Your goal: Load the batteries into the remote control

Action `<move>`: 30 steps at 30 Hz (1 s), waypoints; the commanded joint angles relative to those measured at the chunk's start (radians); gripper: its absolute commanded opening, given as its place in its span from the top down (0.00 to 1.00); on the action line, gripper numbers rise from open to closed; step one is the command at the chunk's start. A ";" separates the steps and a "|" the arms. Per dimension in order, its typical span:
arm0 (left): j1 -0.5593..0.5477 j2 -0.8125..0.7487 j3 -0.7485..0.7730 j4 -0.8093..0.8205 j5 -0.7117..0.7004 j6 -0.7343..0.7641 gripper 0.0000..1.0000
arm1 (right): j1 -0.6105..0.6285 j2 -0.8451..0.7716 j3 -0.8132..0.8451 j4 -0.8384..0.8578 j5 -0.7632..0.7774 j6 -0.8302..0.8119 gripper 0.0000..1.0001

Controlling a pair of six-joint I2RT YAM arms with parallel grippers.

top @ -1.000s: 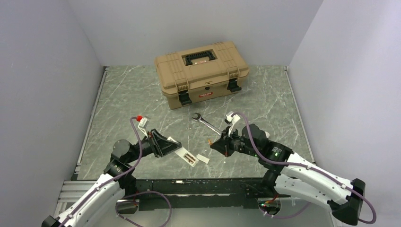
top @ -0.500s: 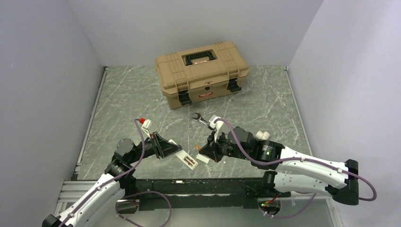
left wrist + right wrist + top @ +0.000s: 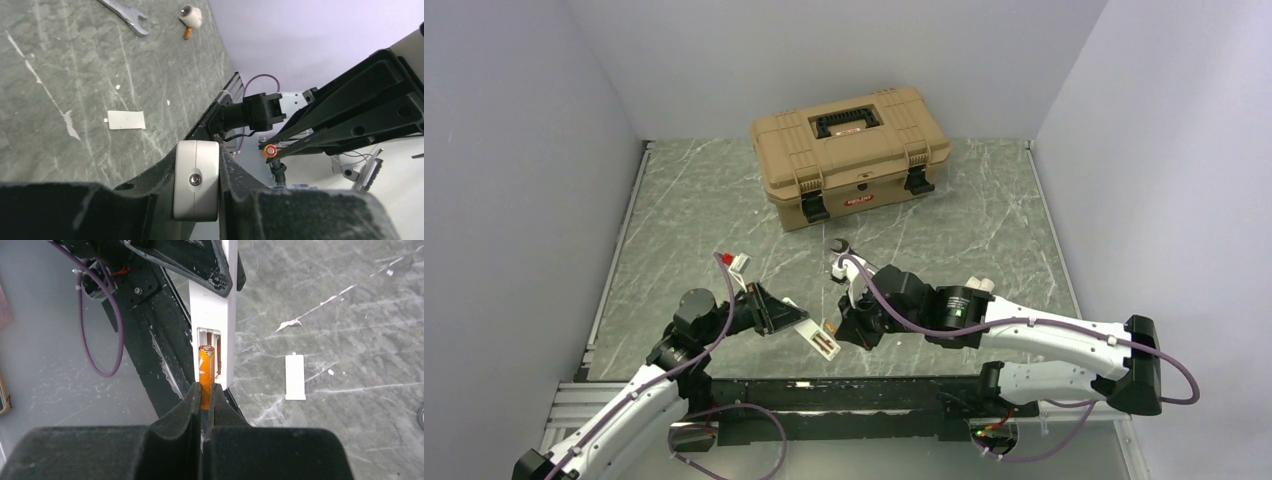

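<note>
My left gripper (image 3: 782, 312) is shut on one end of the white remote control (image 3: 814, 335) and holds it above the table's near edge, orange-brown recess up. The left wrist view shows the remote's end (image 3: 196, 180) clamped between the fingers. My right gripper (image 3: 836, 330) is shut on an orange battery (image 3: 205, 375). In the right wrist view the battery's tip is in front of the recess (image 3: 216, 352) of the remote (image 3: 212, 305), with my right gripper (image 3: 205, 392) just behind it. The battery's end (image 3: 270, 150) also shows in the left wrist view.
A tan toolbox (image 3: 851, 150) stands closed at the back. A steel wrench (image 3: 124, 12) lies mid-table, mostly under the right arm in the top view. A small white battery cover (image 3: 295, 377) lies flat on the table near the remote. Grey walls close in both sides.
My right gripper has moved left and nearer with the orange battery, from apart from the remote to in front of its open recess. The left gripper has kept hold of the remote, shifting only slightly.
</note>
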 commanded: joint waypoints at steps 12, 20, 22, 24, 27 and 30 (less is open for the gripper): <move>0.004 0.002 0.055 -0.043 -0.037 0.021 1.00 | 0.009 0.124 0.069 -0.022 -0.052 0.081 1.00; 0.003 -0.010 0.055 -0.061 -0.036 0.024 1.00 | 0.009 0.169 0.068 0.005 -0.066 0.085 1.00; 0.003 -0.011 0.055 -0.063 -0.036 0.023 1.00 | 0.008 0.181 0.068 0.007 -0.067 0.088 1.00; 0.004 -0.011 0.056 -0.067 -0.037 0.023 1.00 | 0.009 0.188 0.066 0.014 -0.068 0.090 1.00; 0.003 -0.007 0.056 -0.070 -0.037 0.023 1.00 | 0.008 0.198 0.063 0.018 -0.060 0.091 1.00; 0.004 -0.001 0.059 -0.077 -0.037 0.023 1.00 | 0.009 0.211 0.065 0.015 -0.055 0.094 1.00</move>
